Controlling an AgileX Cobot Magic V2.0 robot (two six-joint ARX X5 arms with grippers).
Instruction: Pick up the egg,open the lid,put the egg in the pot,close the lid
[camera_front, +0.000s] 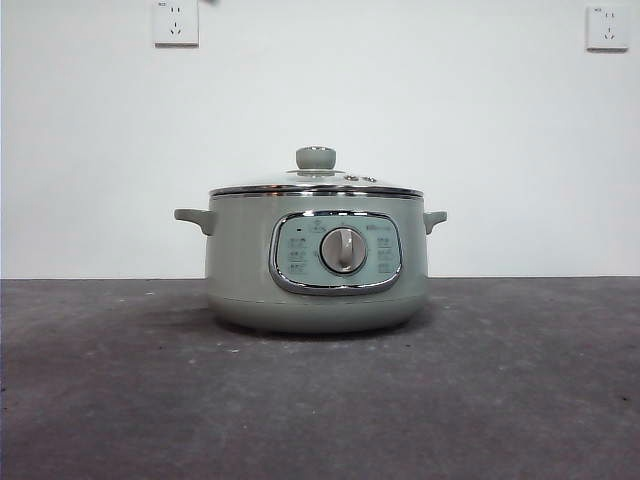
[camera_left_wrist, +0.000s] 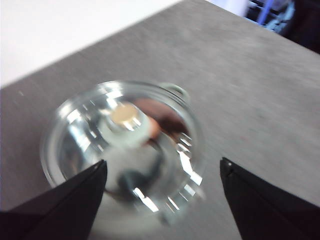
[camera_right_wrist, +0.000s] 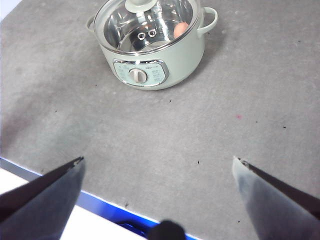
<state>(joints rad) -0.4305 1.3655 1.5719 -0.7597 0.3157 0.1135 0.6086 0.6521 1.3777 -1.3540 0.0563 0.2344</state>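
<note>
The sage-green pot (camera_front: 316, 262) stands mid-table with the glass lid (camera_front: 316, 186) on it, its knob (camera_front: 316, 157) on top. In the right wrist view the pot (camera_right_wrist: 155, 55) is far off and the reddish-brown egg (camera_right_wrist: 182, 29) shows inside through the lid (camera_right_wrist: 145, 22). The left wrist view is blurred: it looks down on the lid (camera_left_wrist: 125, 145) and its knob (camera_left_wrist: 126, 117), with the egg (camera_left_wrist: 157, 117) under the glass. My left gripper (camera_left_wrist: 162, 172) is open above the lid and empty. My right gripper (camera_right_wrist: 159, 167) is open and empty, well back from the pot. Neither gripper shows in the front view.
The grey table (camera_front: 520, 380) runs to a white wall with two sockets (camera_front: 176, 22). In the right wrist view a blue-edged table border (camera_right_wrist: 100, 207) lies under the gripper.
</note>
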